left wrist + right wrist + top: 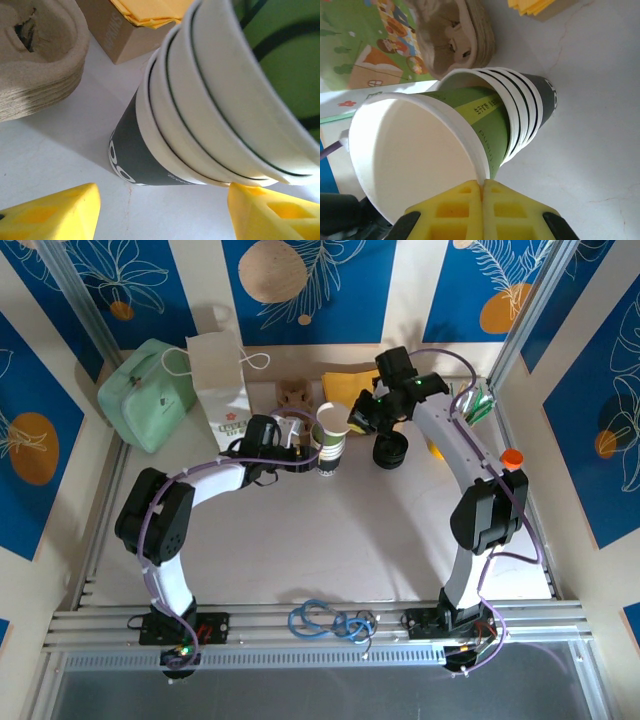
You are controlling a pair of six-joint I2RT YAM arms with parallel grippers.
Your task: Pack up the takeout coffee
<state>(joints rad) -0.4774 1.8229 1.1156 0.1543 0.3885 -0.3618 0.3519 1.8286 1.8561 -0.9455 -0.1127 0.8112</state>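
Green cup (470, 117) pinched at its rim by the right tool (482, 192), partly drawn out of the top of the cup stack (200, 115)

The right tool's fingers are pressed together with the rim wall caught between them, judged a grip for drawing the cup out of the nest; the left tool (162, 192) is spread about the stack's lower part, a gap seen at one finger, presumably placed to steady the stack during separation; the stack stands on the desk (330, 540) toward the back, near centre; no lid is fitted on the green cup; the black lids (390, 452) lie just to its right; the paper bag (222, 380) stands further left, likely the packing target
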